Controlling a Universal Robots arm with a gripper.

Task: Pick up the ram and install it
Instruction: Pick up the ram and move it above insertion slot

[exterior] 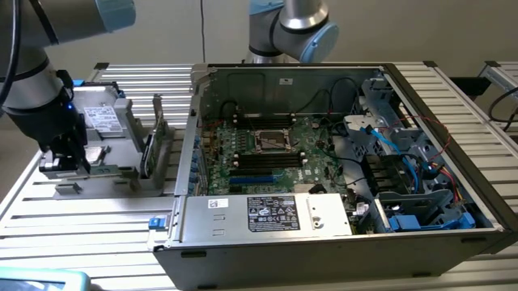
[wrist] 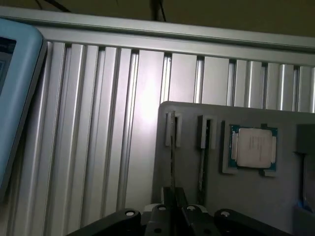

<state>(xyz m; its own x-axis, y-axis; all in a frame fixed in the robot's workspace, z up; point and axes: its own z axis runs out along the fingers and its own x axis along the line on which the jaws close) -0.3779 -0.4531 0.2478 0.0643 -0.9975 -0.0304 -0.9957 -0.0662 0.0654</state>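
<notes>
Seen edge-on in the wrist view, the ram [wrist: 172, 160] is a thin dark stick lifted out of its slot in the grey holder plate [wrist: 192, 113]. My gripper [wrist: 173, 192] is directly over it, its two fingers pressed together on the stick's near end. A second stick [wrist: 203, 157] stands in the neighbouring slot. In the exterior view the gripper [exterior: 69, 162] hangs low over the holder [exterior: 97, 179] at that view's left, and the ram's thin edge shows just below its fingers. The motherboard's dark memory slots [exterior: 265, 160] lie inside the open computer case [exterior: 324, 242].
A square silver processor chip [wrist: 253, 147] lies in a recess of the holder beside the sticks. An upright green card [exterior: 154, 136] stands between holder and case. A pale blue tablet-like device [wrist: 15, 98] lies on the ribbed aluminium table [exterior: 81, 236]. Cables and drive cages [exterior: 404, 163] crowd the case's right side.
</notes>
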